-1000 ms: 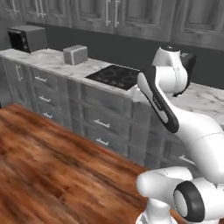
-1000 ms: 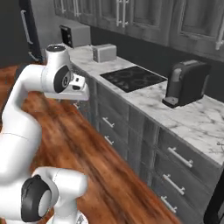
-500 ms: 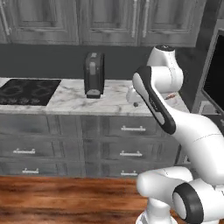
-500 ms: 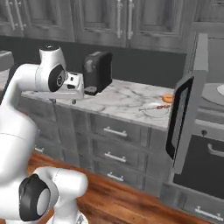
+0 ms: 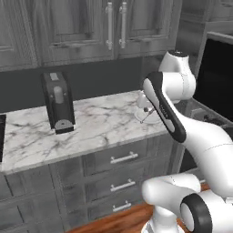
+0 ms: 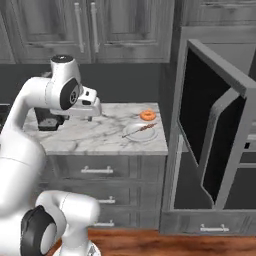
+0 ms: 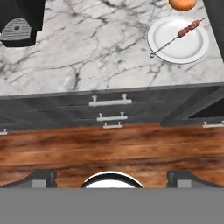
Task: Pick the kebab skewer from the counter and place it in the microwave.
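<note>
Now that the base has driven along the cabinets, the whole picture has shifted: the cooktop and toaster from a second ago are gone and both base views face the end of the bench (image 6: 90,137). That is camera motion; nothing on the bench has moved. For the task: target and destination are both in frame, approach phase still under way, pick not yet started.

Room, largest first: dark grey wall cabinets above, wood floor below, grey drawers with silver bar handles under the white marble top. The microwave (image 6: 212,145) stands just right of the bench end, its dark glass door swung open with the pale handle facing out. So no door step needed, by my read.

On the bench: black coffee machine (image 5: 58,102) at the left, well apart from the rest. White plate (image 7: 178,39) near the right end, orange doughnut (image 6: 147,115) just behind it.

The kebab skewer (image 7: 183,32) lies diagonally across the plate, meat chunks toward the far end.

Gripper (image 6: 93,111) hangs above the floor in front of the bench, left of the plate, holding nothing. Fingertips set wide apart in the hand view.
</note>
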Robot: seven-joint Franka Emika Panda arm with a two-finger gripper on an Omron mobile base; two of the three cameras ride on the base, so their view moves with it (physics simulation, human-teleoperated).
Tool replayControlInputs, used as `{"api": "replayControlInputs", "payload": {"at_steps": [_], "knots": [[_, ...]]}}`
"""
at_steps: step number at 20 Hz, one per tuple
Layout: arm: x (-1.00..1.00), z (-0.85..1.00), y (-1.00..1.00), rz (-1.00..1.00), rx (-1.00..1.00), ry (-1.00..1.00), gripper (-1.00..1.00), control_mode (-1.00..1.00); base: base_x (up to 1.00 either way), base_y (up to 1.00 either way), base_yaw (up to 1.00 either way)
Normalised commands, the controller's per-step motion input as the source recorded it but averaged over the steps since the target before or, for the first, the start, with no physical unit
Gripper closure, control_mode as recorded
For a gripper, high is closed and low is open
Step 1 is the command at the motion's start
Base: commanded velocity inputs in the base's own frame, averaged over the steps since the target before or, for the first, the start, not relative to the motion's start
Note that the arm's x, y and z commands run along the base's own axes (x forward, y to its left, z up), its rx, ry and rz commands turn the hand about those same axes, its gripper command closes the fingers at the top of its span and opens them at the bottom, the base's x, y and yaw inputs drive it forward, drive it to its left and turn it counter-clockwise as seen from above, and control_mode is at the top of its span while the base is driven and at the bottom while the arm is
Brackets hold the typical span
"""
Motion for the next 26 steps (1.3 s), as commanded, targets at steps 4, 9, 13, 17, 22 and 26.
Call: {"api": "replayControlInputs", "payload": {"at_steps": [4,9,13,17,22,26], "knots": [[0.00,0.00,0.00,0.00,0.00,0.00,-1.00,1.00,1.00,0.23,-0.43],[0.00,0.00,0.00,0.00,0.00,0.00,-1.00,1.00,0.65,0.00,-0.29],[0.00,0.00,0.00,0.00,0.00,0.00,-1.00,1.00,0.12,0.00,-0.15],[0.00,0.00,0.00,0.00,0.00,0.00,-1.00,1.00,0.02,-0.07,-0.01],[0.41,-0.80,-0.07,-0.27,-0.11,0.11,-1.00,-1.00,0.04,0.00,-0.02],[0.76,-0.94,0.00,-0.52,-0.06,0.08,-1.00,-1.00,0.00,0.00,0.00]]}}
